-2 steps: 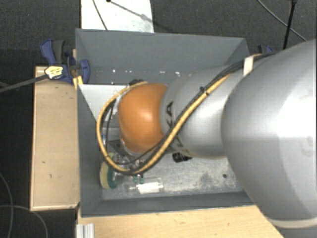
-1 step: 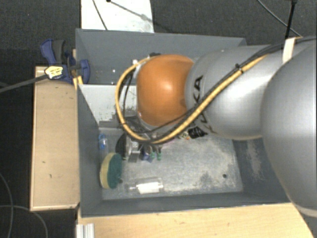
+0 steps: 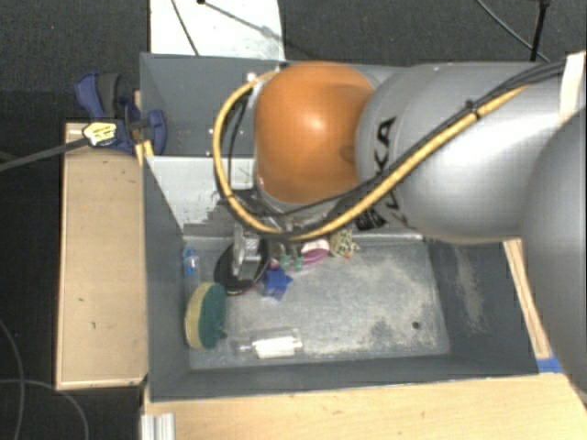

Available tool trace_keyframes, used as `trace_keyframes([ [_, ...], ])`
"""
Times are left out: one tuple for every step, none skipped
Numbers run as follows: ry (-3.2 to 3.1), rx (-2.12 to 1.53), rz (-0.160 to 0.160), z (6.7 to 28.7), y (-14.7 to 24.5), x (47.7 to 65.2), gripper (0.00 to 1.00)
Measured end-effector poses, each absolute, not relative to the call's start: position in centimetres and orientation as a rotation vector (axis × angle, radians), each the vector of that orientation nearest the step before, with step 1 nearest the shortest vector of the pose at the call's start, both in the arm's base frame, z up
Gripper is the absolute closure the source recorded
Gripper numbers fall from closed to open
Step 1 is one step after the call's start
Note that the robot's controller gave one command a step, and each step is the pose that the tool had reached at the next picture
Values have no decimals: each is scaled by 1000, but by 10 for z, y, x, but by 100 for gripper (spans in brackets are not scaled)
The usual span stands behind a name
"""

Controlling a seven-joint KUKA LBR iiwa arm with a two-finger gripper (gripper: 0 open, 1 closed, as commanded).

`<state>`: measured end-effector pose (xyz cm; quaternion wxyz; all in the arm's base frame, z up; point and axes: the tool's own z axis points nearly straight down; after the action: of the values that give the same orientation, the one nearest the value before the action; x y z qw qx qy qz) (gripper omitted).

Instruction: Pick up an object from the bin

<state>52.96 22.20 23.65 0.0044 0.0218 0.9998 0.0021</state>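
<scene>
My gripper reaches down under the orange wrist cover into the left part of the bin. Its metal body stands right over a black round thing by the left wall. Just to its right lies a small blue block. A little green piece and a pink and purple thing sit behind that block, half under the arm. I see nothing between the gripper's tips, and the cover hides much of it.
A round green and yellow sponge leans at the front left corner. A white tube lies along the front wall. A small blue bit sits by the left wall and a tan knobbly piece under the arm. Bare floor spreads to the right.
</scene>
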Motion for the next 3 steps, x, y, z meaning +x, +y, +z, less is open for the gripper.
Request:
trace_keyframes([
  [3005,-918,1,188,233,494,100],
  [2974,-1018,1,145,253,509,100],
  [2975,-1010,1,148,253,510,0],
])
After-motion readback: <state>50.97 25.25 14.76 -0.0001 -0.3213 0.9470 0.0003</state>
